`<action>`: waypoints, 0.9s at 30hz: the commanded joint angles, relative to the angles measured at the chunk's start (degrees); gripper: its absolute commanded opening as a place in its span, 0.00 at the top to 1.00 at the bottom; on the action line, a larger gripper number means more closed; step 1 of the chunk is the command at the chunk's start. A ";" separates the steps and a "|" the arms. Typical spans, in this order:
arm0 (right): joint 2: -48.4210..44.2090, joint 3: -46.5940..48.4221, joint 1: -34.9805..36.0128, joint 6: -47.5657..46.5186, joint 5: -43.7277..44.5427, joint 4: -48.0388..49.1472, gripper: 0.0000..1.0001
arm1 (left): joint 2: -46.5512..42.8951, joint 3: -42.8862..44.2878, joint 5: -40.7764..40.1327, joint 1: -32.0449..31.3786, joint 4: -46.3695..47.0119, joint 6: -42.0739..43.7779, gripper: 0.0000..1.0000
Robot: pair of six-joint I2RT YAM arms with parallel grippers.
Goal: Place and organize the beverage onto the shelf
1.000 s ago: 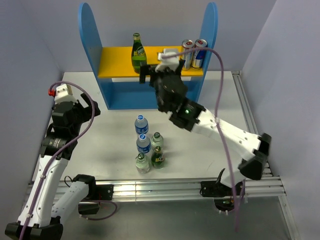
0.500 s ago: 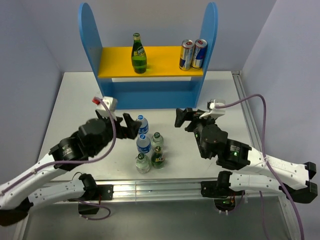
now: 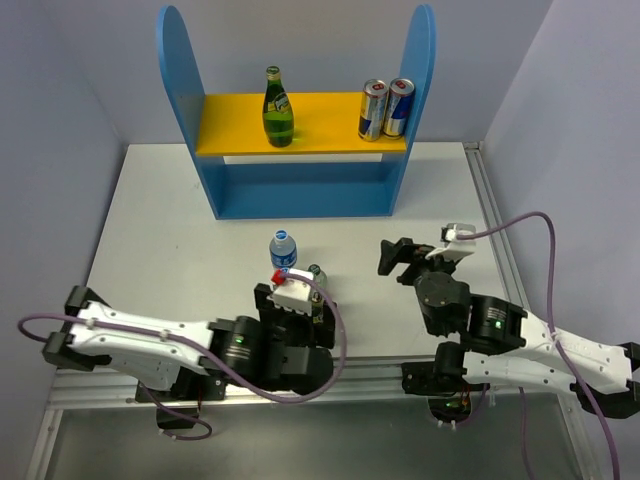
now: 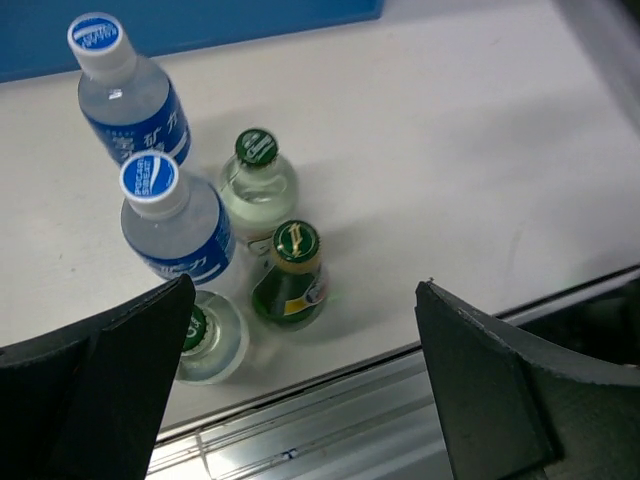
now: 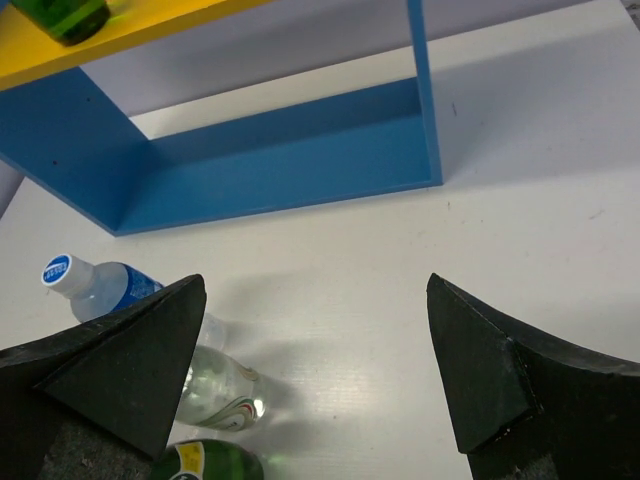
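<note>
The shelf (image 3: 300,190) stands at the back, and its yellow upper board (image 3: 230,125) holds a green bottle (image 3: 278,110) and two cans (image 3: 386,107). A water bottle (image 3: 283,248) and a clear green-capped bottle (image 3: 315,274) stand mid-table. My left gripper (image 3: 292,298) hangs open and empty over the near bottles. Its wrist view shows two water bottles (image 4: 175,225), two clear bottles (image 4: 257,182) and a dark green bottle (image 4: 290,275) below the left gripper (image 4: 305,288). My right gripper (image 3: 400,260) is open and empty to the right of the cluster, facing the shelf (image 5: 280,160).
An aluminium rail (image 3: 350,375) runs along the table's near edge, also visible in the left wrist view (image 4: 330,430). Grey walls close in the left, back and right. The shelf's lower tier (image 3: 300,170) holds nothing.
My right gripper has come back from the shelf's upper board to the table's right. My left arm has swung from the far left to above the near side of the bottle cluster.
</note>
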 commanded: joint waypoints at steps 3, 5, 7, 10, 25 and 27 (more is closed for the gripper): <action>-6.25 -1.92 0.31 4.35 3.04 -5.83 0.02 | 1.64 -3.75 -3.94 0.64 -3.18 -11.00 0.01; -8.54 -2.54 0.31 6.62 3.04 -8.38 0.02 | 0.58 -10.08 -1.38 2.31 4.14 -6.35 0.01; -10.03 -3.50 0.40 6.47 2.34 -8.13 0.02 | -0.48 -15.34 0.82 4.42 13.47 -1.76 0.01; -10.04 -3.95 0.57 7.34 2.69 -8.65 0.02 | 0.22 -17.65 1.36 5.39 18.48 0.61 0.01; -7.41 -3.77 0.57 7.87 3.66 -9.01 0.02 | 3.21 -14.68 -0.49 7.59 18.43 1.95 0.01; -7.23 -3.77 0.57 7.87 3.66 -9.09 0.02 | 3.39 -13.44 -1.27 7.51 15.53 -0.34 0.01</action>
